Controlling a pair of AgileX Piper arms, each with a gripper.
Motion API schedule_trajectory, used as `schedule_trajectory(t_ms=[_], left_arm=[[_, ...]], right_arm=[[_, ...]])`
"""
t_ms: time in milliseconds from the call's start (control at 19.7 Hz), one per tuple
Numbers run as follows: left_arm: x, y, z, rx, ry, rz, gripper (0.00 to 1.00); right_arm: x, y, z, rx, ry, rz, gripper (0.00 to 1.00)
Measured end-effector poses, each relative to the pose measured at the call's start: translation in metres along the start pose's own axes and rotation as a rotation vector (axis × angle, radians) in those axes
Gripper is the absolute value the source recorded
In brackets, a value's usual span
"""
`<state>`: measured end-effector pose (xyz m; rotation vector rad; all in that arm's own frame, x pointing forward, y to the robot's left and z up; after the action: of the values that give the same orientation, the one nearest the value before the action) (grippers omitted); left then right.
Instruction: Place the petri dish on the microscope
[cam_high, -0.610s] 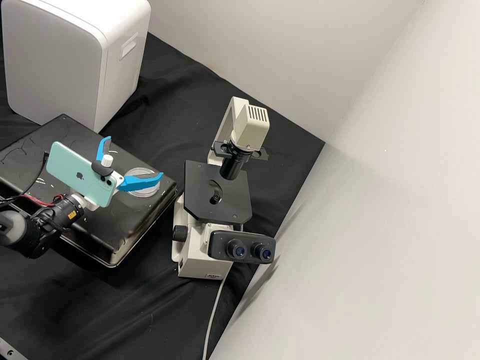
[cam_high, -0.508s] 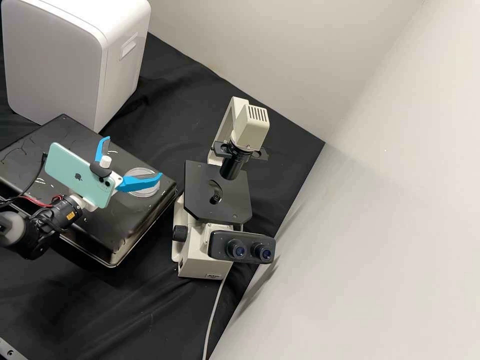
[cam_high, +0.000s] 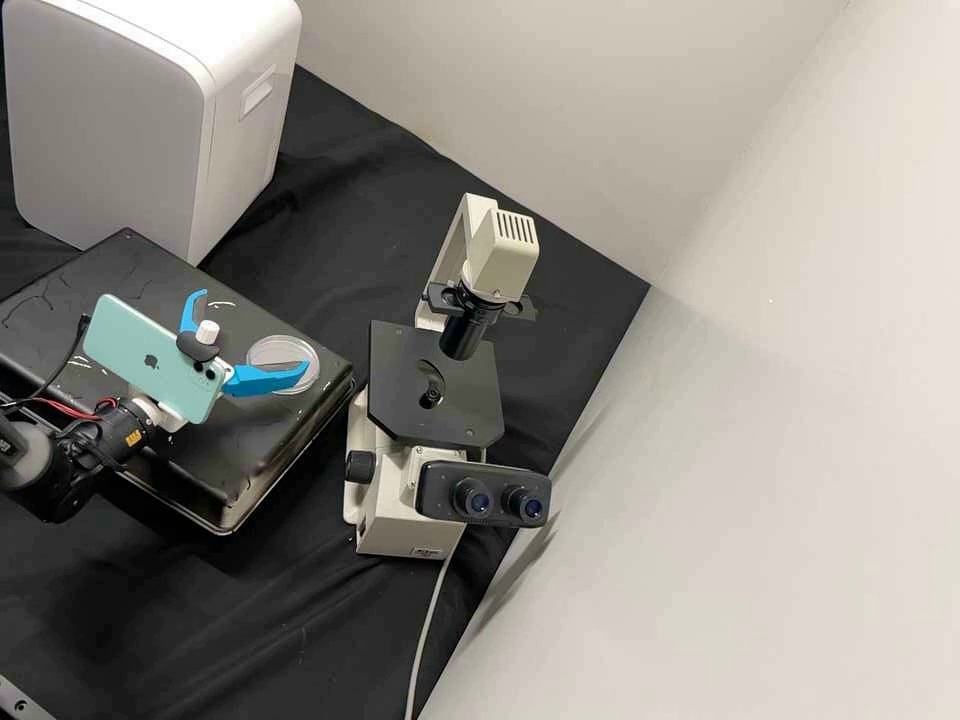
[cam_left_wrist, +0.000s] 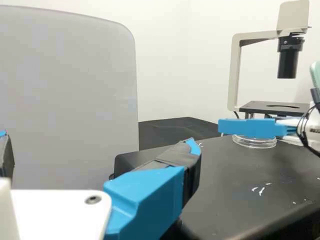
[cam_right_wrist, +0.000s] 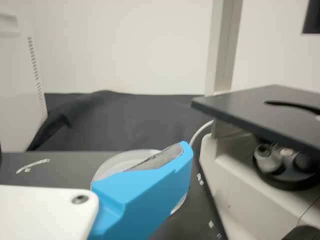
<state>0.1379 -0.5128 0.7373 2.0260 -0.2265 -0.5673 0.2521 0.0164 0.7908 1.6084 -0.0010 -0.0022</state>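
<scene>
The right tool (cam_high: 250, 330) gapes wide at centre left, one finger just above the petri dish (cam_high: 285, 357), which lies on a black case (cam_high: 260, 440) left of the microscope (cam_high: 435, 400). The left tool (cam_left_wrist: 98, 140) also stands open.

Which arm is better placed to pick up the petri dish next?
Right. The right gripper is open at the petri dish, one finger over it, beside the microscope; the left gripper sits farther off.
</scene>
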Motion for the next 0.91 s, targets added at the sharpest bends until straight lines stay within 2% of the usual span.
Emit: schedule_trajectory(t_ms=[305, 508, 610, 762, 915], left_arm=[[0.0000, 0.0000, 0.0000, 0.000, 0.000, 0.000, 1.00], [0.0000, 0.0000, -0.0001, -0.001, 0.001, 0.000, 1.00], [0.0000, 0.0000, -0.0001, -0.001, 0.001, 0.000, 1.00], [0.0000, 0.0000, -0.0001, -0.001, 0.001, 0.000, 1.00], [0.0000, 0.0000, -0.0001, 0.002, 0.001, 0.000, 1.00]], right_arm=[[-0.0011, -0.0101, 0.0044, -0.015, -0.021, -0.041, 1.00], [-0.0009, -0.0107, 0.0045, -0.016, -0.025, -0.027, 1.00], [-0.0009, -0.0107, 0.0045, -0.032, -0.024, -0.028, 1.00], [-0.0009, -0.0109, 0.0044, -0.038, -0.025, -0.027, 1.00], [-0.0015, -0.0099, 0.0025, -0.042, -0.030, -0.011, 1.00]])
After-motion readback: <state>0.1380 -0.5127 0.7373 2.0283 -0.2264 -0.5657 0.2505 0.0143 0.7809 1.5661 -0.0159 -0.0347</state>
